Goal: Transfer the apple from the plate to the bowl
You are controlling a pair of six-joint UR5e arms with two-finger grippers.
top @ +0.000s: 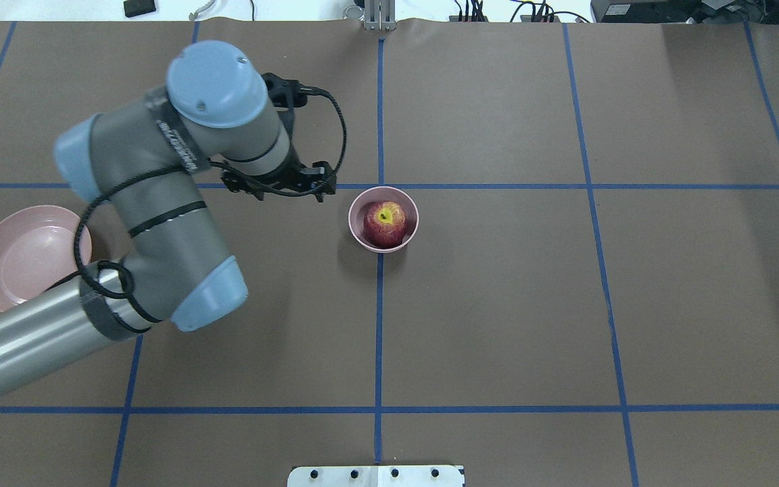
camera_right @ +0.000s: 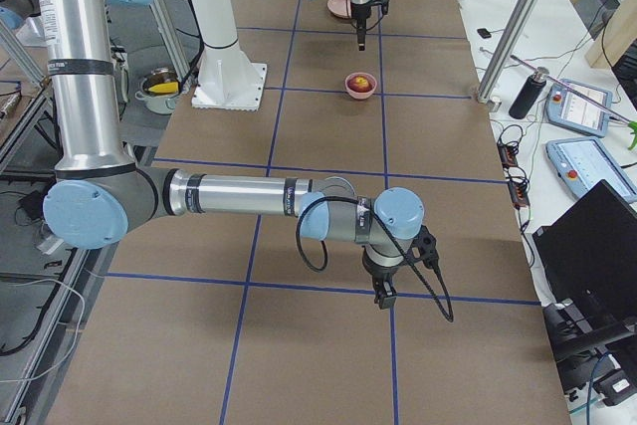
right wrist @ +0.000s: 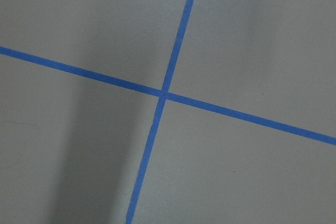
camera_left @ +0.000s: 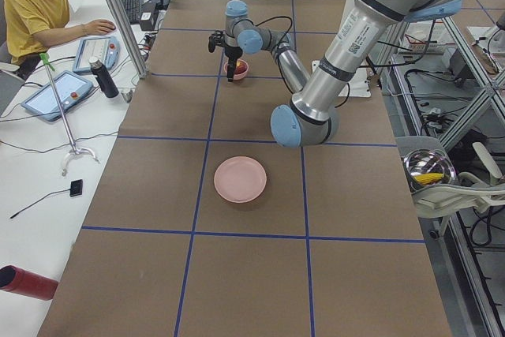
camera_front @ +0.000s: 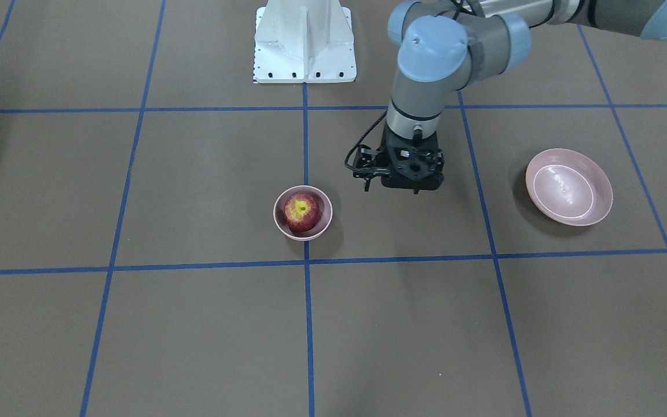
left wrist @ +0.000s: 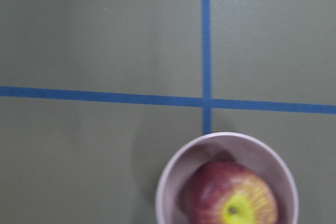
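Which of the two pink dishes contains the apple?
The small, deep bowl holds the apple. The other dish, the wide shallow plate, stands apart from it and is empty.

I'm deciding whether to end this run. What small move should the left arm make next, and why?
Probably just raise the left gripper clear and retreat: the apple sits in the bowl, the plate is empty, and the gripper hangs beside the bowl, apart from it.
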